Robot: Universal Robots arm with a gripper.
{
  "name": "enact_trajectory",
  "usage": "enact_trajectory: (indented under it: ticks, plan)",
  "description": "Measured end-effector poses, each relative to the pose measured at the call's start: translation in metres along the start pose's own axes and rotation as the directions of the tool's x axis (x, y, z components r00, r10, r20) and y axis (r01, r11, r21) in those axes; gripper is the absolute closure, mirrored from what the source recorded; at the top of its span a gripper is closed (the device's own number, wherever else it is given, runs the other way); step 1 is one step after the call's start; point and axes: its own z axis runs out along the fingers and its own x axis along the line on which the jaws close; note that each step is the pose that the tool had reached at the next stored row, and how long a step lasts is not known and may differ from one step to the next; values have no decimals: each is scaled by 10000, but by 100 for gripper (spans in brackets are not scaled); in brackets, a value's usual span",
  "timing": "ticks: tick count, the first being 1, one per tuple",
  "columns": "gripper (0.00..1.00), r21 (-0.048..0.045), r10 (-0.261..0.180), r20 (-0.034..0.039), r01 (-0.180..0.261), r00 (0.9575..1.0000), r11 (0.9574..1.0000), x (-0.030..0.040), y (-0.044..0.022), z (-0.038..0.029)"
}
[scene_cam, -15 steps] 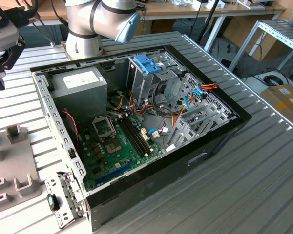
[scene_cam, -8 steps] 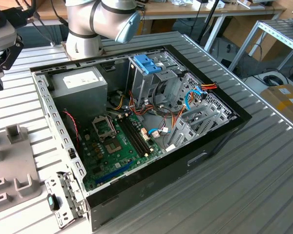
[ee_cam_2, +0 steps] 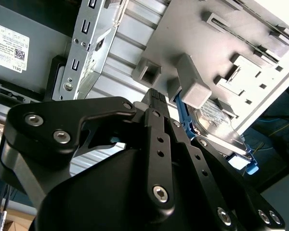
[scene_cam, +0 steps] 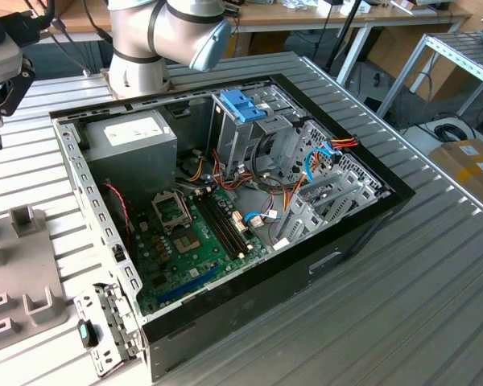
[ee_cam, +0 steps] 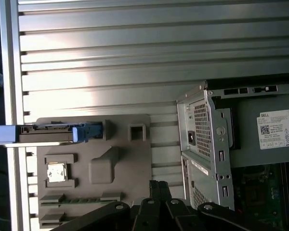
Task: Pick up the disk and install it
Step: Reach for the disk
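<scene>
While hanging above the grey holder [ee_cam: 94, 168], grips nothing: fingers of the claw [ee_cam: 159, 185] drawn together in the first wrist view, tips side by side. Sits apart from the disk [ee_cam: 43, 134], over the holder's side toward the open computer case [ee_cam: 216, 144]. In the second wrist view, claw tip above the holder's square sockets, disk [ee_cam_2: 216, 127] beyond it.

Disk standing upright on a short edge in a slot of the holder, not in the case. Long axis upright, rising from the holder. Blue frame at both ends: one end down in the holder, the other up in the air. Silver metal of one broad face visible in the second wrist view.

In the exterior view, case lying open on the tabletop, blue latch [scene_cam: 243, 104] atop the drive cage, holder beside the case.
</scene>
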Motion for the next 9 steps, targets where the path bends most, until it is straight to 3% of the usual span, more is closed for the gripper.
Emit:
enact_trajectory:
  ticks: [9]
  plan:
    - [89, 4, 0, 0, 0, 10000, 10000, 25, -2, -1]
